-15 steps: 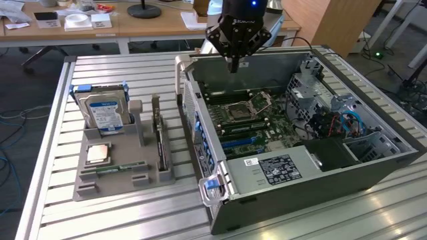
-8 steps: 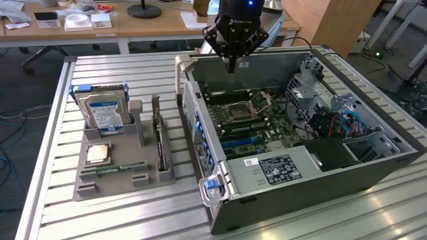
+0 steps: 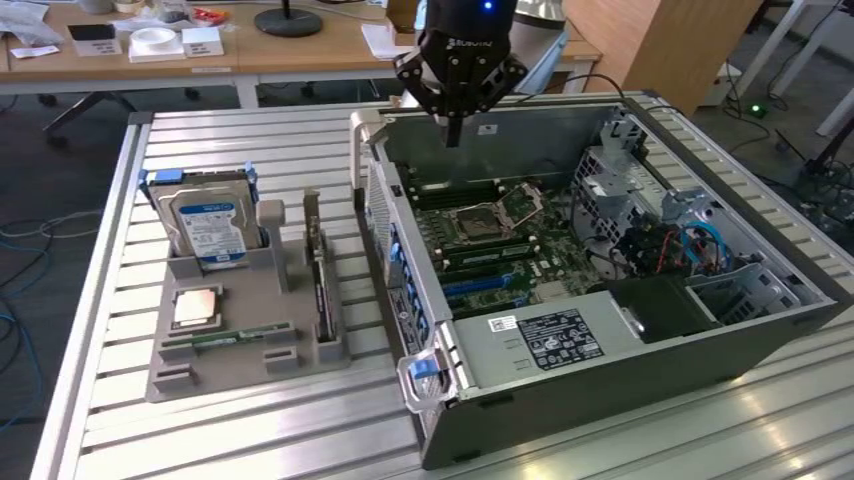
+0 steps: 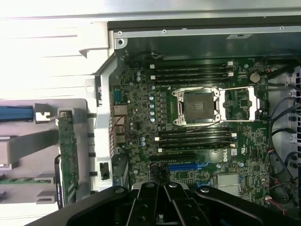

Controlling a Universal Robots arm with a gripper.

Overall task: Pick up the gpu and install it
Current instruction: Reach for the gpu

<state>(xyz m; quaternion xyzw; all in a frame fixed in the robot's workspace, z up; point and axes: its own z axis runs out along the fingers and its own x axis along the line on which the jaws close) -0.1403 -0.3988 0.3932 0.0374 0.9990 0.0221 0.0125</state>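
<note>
The gpu point(image 3: 320, 275) stands edge-on as a narrow dark strip in a grey holder point(image 3: 300, 355), on the exterior view's left of the open computer case point(image 3: 601, 340). In the wrist view the gpu point(image 4: 68, 155) shows a long thin face beside the case wall. My gripper point(image 3: 454, 128) hangs over the back part of the case, above the motherboard point(image 3: 487, 230), well apart from the card. Its fingers meet at a point and hold nothing. In the wrist view the gripper point(image 4: 163, 187) shows at the bottom edge, just below the blue slot point(image 4: 186, 166) on the motherboard.
The holder also carries a silver hard drive point(image 3: 207, 222), a square processor point(image 3: 196, 307) and a green memory stick point(image 3: 240, 335). The case has tall metal walls, a drive cage and cables point(image 3: 667, 245) on the exterior view's right. A desk point(image 3: 200, 45) stands behind.
</note>
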